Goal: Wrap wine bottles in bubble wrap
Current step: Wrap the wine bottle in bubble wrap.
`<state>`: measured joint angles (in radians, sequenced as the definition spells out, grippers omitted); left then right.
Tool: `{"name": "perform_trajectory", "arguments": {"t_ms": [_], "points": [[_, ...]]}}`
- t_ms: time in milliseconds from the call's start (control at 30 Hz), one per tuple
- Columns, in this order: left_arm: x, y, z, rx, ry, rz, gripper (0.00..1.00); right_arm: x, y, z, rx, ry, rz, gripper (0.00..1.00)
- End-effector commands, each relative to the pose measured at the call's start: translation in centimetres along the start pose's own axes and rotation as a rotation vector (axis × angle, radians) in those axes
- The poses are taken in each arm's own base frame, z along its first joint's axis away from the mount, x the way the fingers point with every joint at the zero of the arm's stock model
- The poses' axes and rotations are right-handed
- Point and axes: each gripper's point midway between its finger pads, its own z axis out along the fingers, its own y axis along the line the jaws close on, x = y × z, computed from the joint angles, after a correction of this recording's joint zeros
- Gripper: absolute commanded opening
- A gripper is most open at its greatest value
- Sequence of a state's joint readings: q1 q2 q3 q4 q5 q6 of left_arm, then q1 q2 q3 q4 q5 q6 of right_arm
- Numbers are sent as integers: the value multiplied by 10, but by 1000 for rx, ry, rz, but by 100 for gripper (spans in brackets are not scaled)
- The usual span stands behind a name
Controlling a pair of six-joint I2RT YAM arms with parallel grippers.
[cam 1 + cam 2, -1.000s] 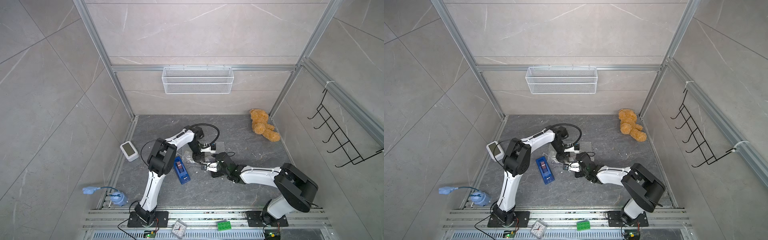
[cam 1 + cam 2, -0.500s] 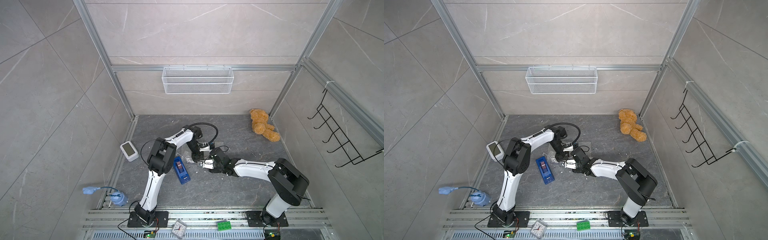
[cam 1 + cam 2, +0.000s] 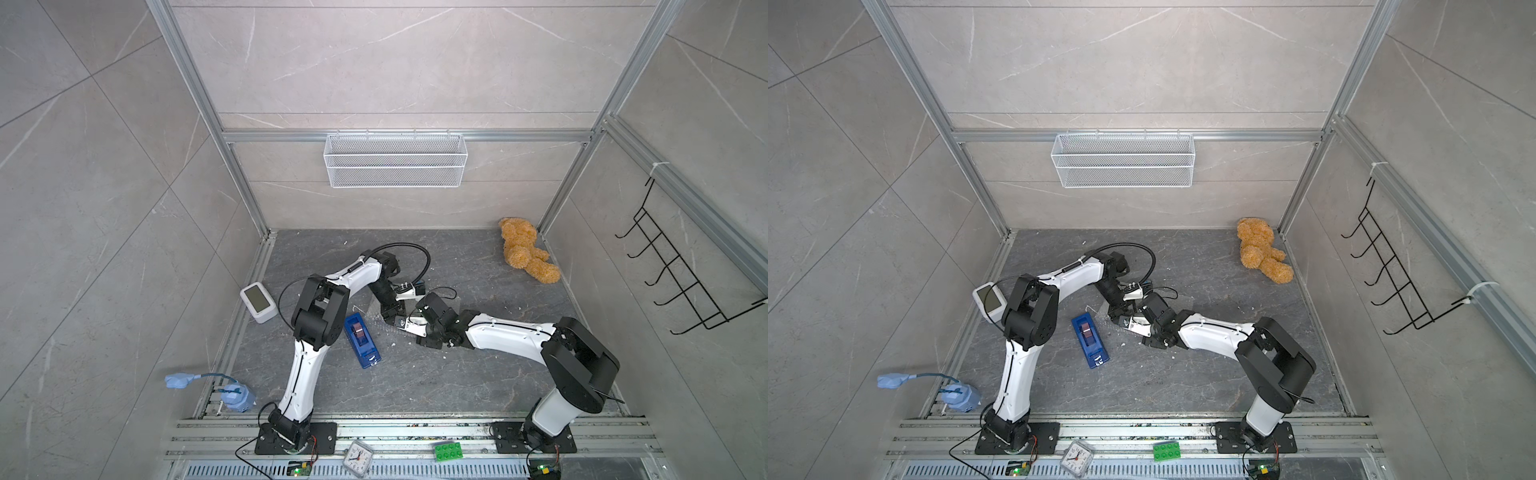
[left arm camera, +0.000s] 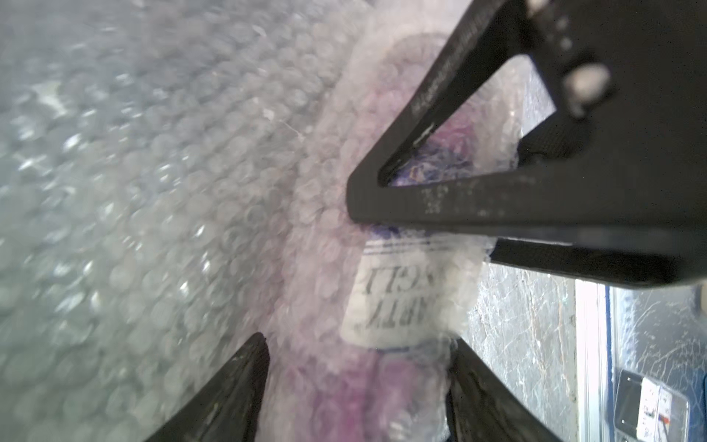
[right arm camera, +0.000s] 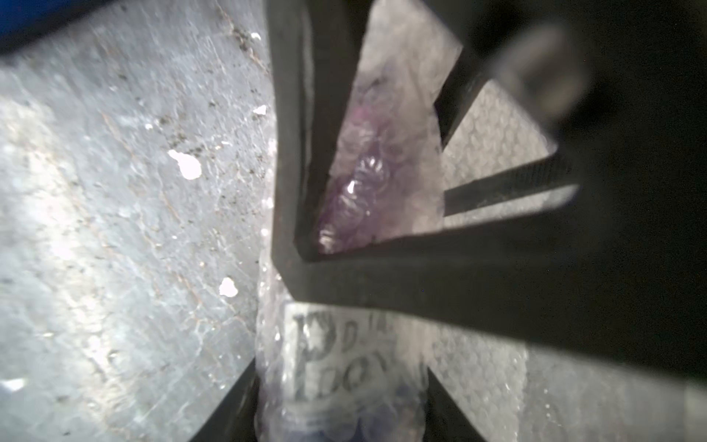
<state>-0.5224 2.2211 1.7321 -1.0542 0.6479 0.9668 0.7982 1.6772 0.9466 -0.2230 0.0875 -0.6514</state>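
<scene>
The wine bottle [image 4: 398, 298], purple glass with a white lettered label, lies on the floor rolled in the bubble wrap [image 4: 172, 191]. The rest of the sheet spreads out beside it. My left gripper [image 4: 357, 340] stands open, a finger on each side of the wrapped body with the wrap puffing out to them. My right gripper [image 5: 340, 382] is shut on the wrapped bottle [image 5: 336, 344] at the label. In both top views the two grippers [image 3: 392, 318] [image 3: 409, 326] meet tip to tip over the bundle at mid floor, and the bottle itself is hidden beneath them.
A blue tape dispenser [image 3: 361, 340] lies just left of the grippers. A small white device [image 3: 258, 301] sits by the left wall and a teddy bear [image 3: 525, 253] in the far right corner. A wire basket [image 3: 395, 166] hangs on the back wall and a hook rack [image 3: 681, 282] on the right wall.
The right arm has reached in toward the left gripper and its jaws have closed on the wrapped bottle. The left gripper's jaws have spread wider.
</scene>
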Motion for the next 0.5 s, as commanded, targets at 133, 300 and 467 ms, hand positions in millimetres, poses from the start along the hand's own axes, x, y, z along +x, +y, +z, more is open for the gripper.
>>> {"name": "perform_trajectory", "arguments": {"t_ms": [133,300,467], "points": [[-22,-6,-77,-217,-213,69,71,55,56,-4,-380,230,199,52],[-7,-6,-89,-361,-221,89,71,52,53,-1,-532,234,292,52],[11,-19,-90,-486,-214,171,68,50,55,3,-717,224,396,53]]}}
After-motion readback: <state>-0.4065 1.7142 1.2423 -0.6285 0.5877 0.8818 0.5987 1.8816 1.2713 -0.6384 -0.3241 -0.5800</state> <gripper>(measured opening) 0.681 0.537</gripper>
